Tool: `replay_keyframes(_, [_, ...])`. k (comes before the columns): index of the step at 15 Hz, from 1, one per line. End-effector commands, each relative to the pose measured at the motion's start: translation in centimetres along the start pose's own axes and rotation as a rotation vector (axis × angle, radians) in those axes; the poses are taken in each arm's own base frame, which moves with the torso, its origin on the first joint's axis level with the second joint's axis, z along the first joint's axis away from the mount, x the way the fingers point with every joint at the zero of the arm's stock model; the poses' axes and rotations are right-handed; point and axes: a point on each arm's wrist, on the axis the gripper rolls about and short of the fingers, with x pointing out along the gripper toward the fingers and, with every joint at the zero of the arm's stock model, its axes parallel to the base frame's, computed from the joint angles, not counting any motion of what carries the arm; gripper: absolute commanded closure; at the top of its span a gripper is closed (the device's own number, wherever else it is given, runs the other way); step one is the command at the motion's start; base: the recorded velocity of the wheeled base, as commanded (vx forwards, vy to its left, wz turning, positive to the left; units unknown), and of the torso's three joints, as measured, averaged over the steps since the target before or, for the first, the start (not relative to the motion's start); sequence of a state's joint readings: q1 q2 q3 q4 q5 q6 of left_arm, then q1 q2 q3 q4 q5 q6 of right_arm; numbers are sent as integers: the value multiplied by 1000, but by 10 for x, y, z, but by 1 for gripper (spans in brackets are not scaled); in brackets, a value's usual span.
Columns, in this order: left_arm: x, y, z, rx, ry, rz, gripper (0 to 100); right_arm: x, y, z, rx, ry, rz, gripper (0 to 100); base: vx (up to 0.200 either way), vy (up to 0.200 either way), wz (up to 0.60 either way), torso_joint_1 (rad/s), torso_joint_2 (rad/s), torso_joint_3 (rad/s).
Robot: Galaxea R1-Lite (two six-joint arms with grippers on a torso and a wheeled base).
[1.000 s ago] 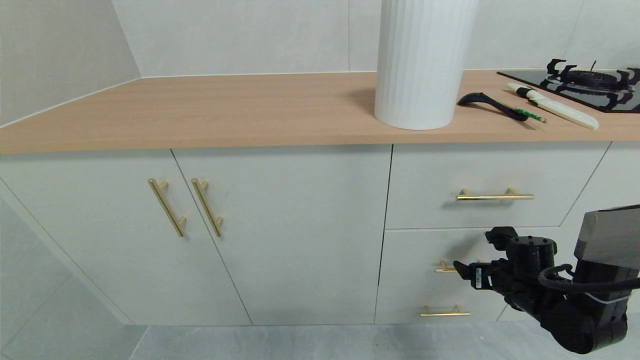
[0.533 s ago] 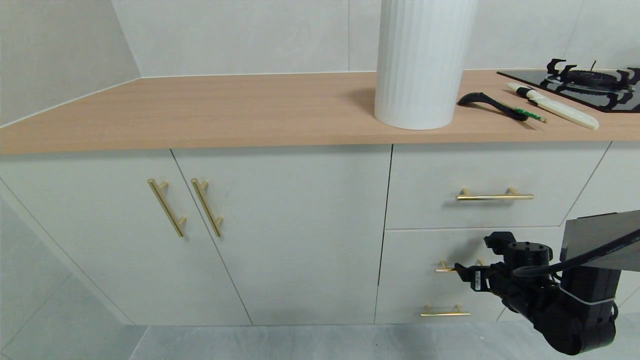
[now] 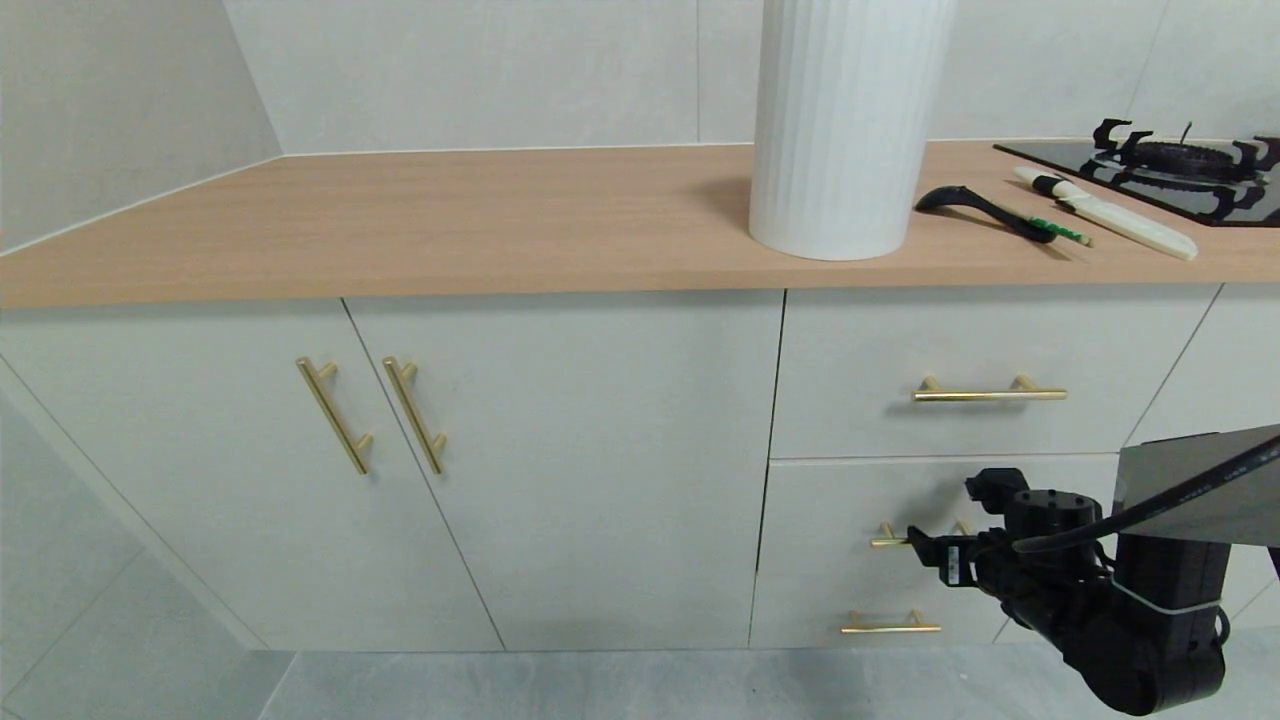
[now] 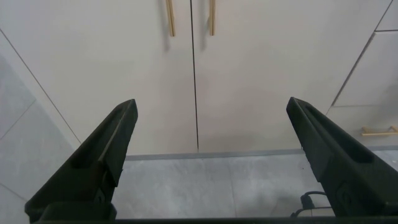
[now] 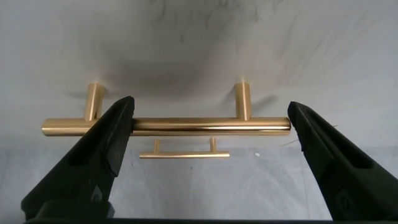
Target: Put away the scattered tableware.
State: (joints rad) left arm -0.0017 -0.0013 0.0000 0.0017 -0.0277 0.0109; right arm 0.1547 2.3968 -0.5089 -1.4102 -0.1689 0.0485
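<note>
While a black spoon (image 3: 985, 210) and a white knife (image 3: 1110, 215) lie on the worktop (image 3: 450, 220), all drawers are shut.

Head view: both pieces are seen far right, beside a white ribbed cylinder (image 3: 840, 130). The right gripper (image 3: 952, 518) is held low at the middle drawer handle (image 3: 888, 540).

Left wrist view: the left gripper (image 4: 211, 118) is spread wide and empty, facing the cupboard doors (image 4: 261, 74).

Right wrist view: the jaws are spread either side of the brass bar, with nothing clamped.

Step judged: opening the drawer. Hooking the open fingers on the bar and a straight pull are called for next. The worktop edge overhangs above, and floor (image 4: 205, 186) room in front is judged sufficient.
</note>
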Motion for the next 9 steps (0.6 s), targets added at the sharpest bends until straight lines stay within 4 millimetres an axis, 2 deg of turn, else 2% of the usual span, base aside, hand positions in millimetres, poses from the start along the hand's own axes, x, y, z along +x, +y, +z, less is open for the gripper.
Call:
replay_keyframes(1, [0,0,0,0,1,0,0,-1,0,-2,-3,13,0,0,0,0,0,0,0,0])
replay_keyframes(5, [0,0,0,0,1,0,0,-6,-1,-1,-19,18,1,0,0,0,0,0,0,0])
replay_keyframes(9, [0,0,0,0,1,0,0,-26,-5,9,-49,5,16,0,0,0,0,0,0,0])
